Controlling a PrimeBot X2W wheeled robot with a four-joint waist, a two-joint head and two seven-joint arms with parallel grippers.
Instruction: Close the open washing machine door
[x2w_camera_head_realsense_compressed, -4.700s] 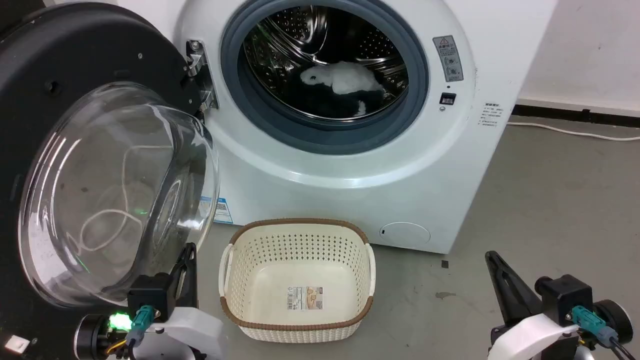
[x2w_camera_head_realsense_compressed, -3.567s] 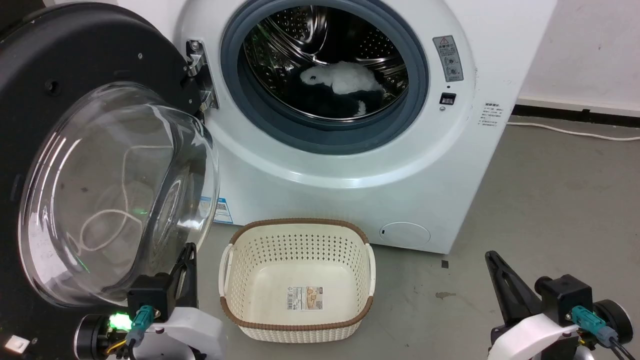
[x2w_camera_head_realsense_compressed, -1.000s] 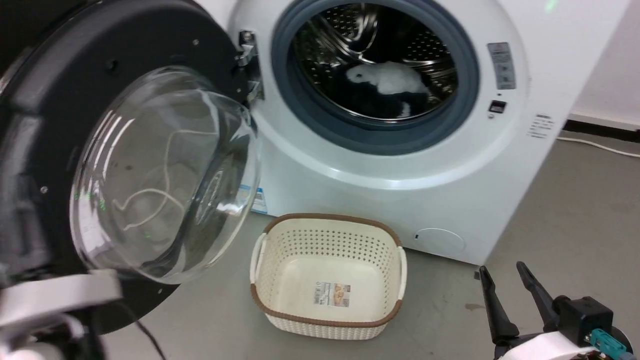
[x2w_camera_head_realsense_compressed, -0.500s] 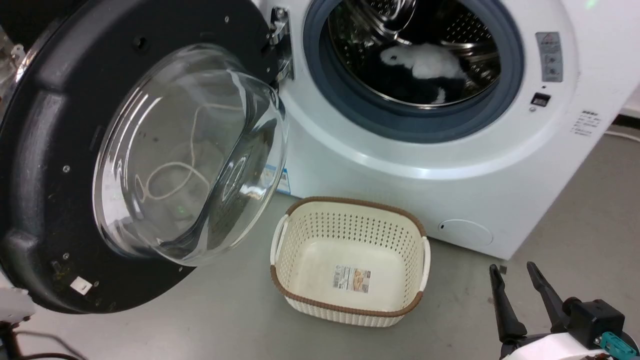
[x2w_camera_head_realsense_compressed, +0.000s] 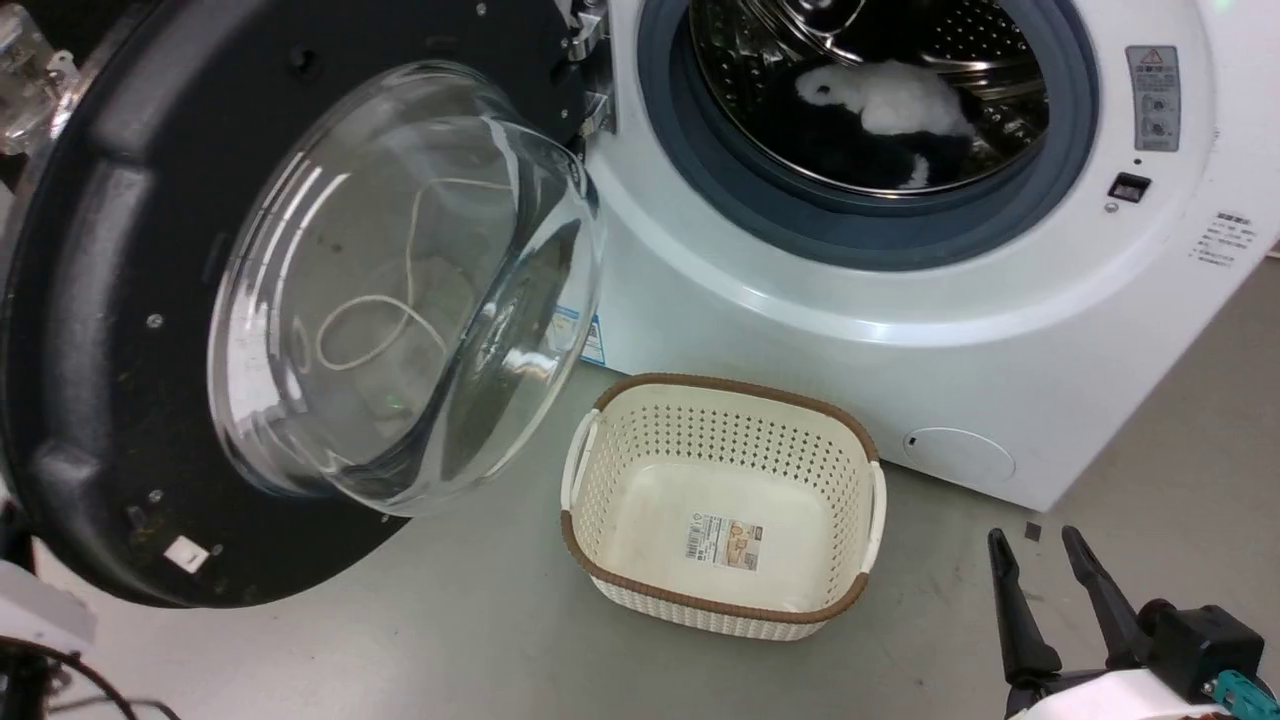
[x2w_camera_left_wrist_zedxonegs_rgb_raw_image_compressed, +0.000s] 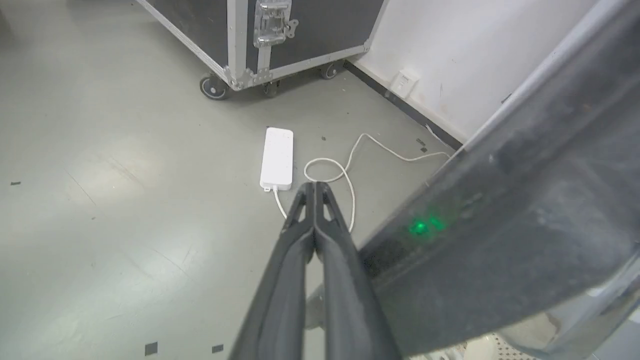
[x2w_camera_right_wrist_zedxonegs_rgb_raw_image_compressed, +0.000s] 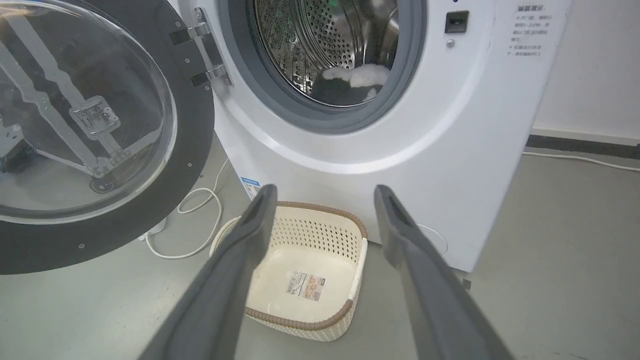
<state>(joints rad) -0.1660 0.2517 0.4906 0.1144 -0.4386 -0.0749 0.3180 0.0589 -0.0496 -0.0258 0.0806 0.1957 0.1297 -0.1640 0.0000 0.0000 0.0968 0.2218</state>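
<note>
Head view: washing machine door (x2w_camera_head_realsense_compressed: 100, 300) hangs open at ten o'clock of the spread right claw (x2w_camera_head_realsense_compressed: 1032, 536); left claw (x2w_camera_left_wrist_zedxonegs_rgb_raw_image_compressed: 315, 186) is pinched together.

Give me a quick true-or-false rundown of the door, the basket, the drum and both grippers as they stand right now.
1. The door is fully shut. False: it stands wide open, swung out to the left of the machine in the head view.
2. The basket in front of the machine holds no laundry. True: only a label shows on its bottom.
3. The right gripper is shut. False: its fingers are apart and hold nothing.
4. The left gripper is shut. True: its fingers are pressed together, beside the door's dark edge.
5. The drum is empty. False: white and dark laundry lies in it.
</note>
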